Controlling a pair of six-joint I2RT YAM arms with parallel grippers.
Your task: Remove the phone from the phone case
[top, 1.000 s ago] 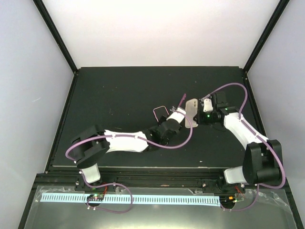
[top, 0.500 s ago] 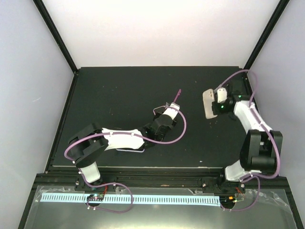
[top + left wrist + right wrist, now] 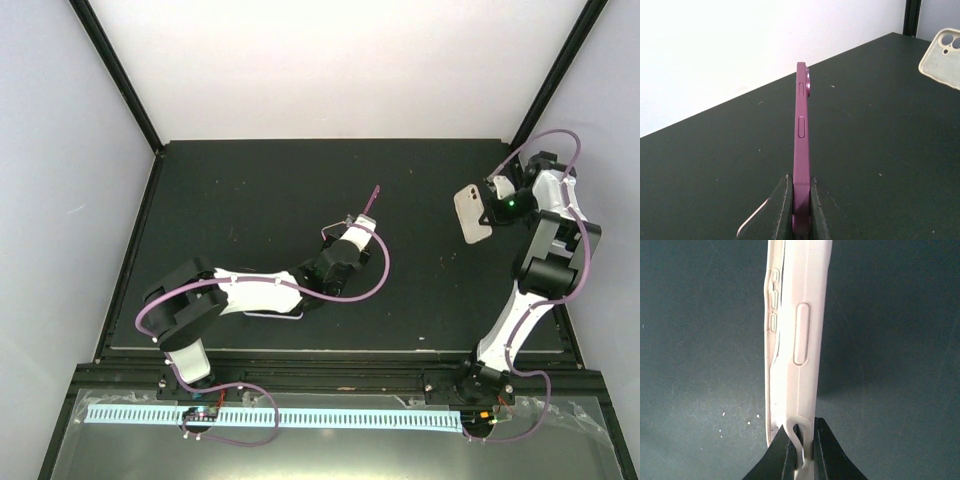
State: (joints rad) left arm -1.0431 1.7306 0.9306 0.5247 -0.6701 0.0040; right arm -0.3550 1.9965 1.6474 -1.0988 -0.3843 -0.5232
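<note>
Your left tool (image 3: 800, 186) is clamped shut on the near end of the magenta phone (image 3: 801, 135), with its two dark fingers pinching the thin body from either face. In the left wrist view you see the phone edge-on. It stands up out of the tool with its side buttons toward the camera and the lens bump showing near the far end. The phone is bare and out of its case. It is held over the dark desk (image 3: 240, 200), a little right of centre in the top view.

Your right tool (image 3: 801, 434) is closed as well, gripping the pale cream phone case (image 3: 802, 315) by a thin lip at its near end. In the right wrist view the case runs away from the fingers edge-on, with moulded button covers along its side wall, and the wall bows slightly. In the top view the case sits over the right side of the desk, well apart from the phone, and the right arm is folded back near the right edge. The left wrist view catches the case's camera cut-out in its upper right corner.
</note>
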